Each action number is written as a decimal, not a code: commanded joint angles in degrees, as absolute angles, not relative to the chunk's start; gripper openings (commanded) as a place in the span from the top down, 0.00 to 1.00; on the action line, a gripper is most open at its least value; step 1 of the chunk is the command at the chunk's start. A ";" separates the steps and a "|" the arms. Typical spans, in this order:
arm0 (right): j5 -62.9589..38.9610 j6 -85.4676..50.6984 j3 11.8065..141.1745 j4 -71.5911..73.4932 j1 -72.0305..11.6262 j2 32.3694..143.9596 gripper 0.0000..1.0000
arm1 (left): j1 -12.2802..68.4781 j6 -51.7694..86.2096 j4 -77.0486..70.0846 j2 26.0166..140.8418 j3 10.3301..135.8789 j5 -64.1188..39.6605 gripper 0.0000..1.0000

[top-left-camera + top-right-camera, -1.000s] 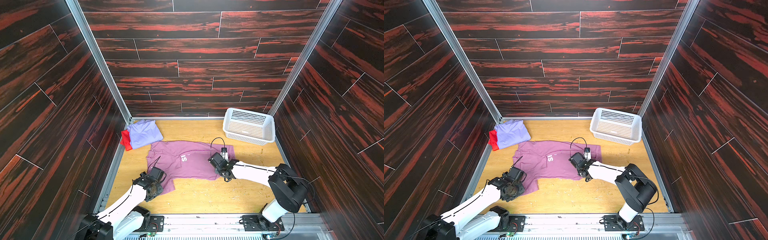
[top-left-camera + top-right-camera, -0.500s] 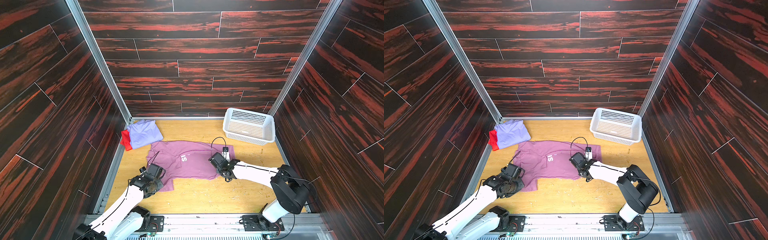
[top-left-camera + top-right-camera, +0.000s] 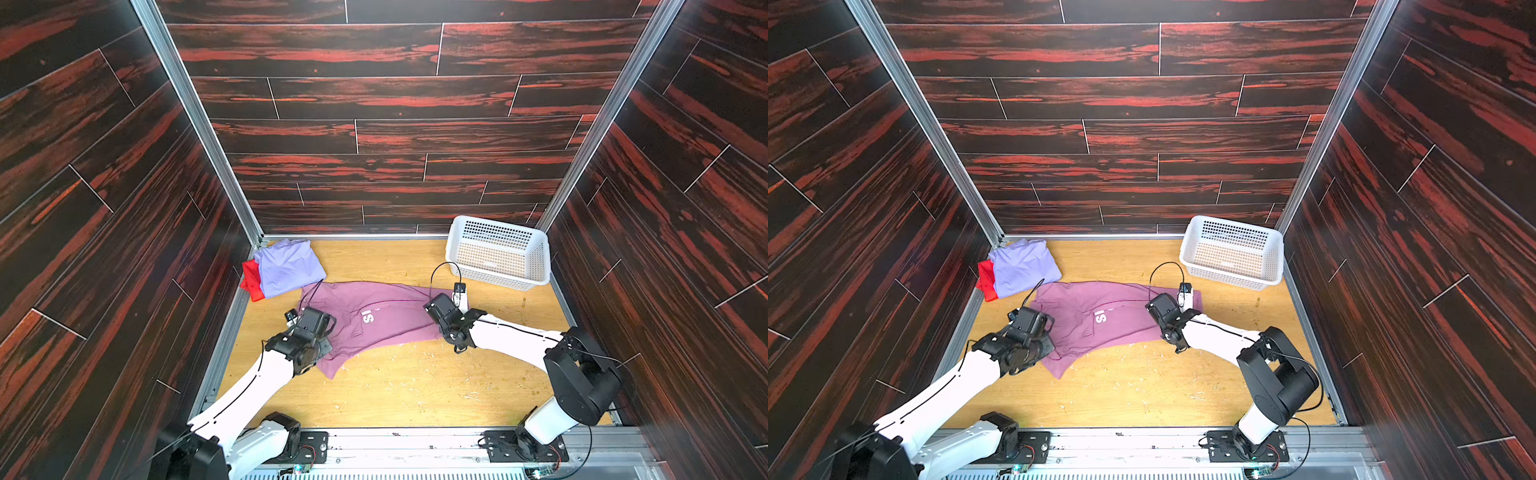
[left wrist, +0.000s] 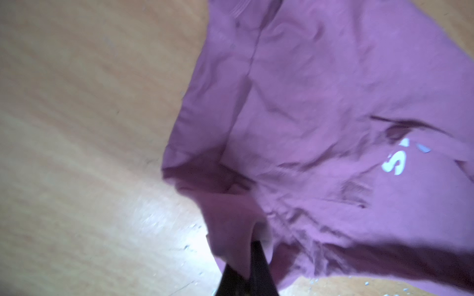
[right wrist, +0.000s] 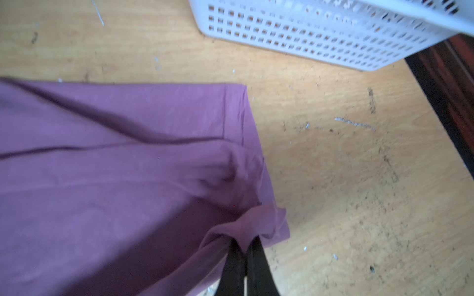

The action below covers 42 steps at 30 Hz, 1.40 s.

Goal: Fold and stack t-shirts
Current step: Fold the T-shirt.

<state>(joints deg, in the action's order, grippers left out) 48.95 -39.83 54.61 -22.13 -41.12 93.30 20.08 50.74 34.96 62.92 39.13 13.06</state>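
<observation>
The pink shirt [image 3: 390,320] lies spread on the counter [image 3: 415,386]. It is light and limp, and best held at its edges. My left fingers [image 4: 257,266] are clamped on a bunched edge, my right fingers [image 5: 256,264] on a hem corner. The lavender shirt [image 3: 289,268], over the red shirt [image 3: 250,284], lies just beside; the basket [image 3: 498,276] stands apart.

Wooden tabletop [image 3: 415,386] bears a pink-mauve shirt [image 3: 395,299], red shirt [image 3: 251,280] and white basket [image 3: 498,277].
</observation>
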 commanded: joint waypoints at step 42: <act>49.01 -29.05 63.01 -14.76 -32.58 102.74 1.00 | 12.84 39.22 21.45 77.71 52.72 13.60 1.00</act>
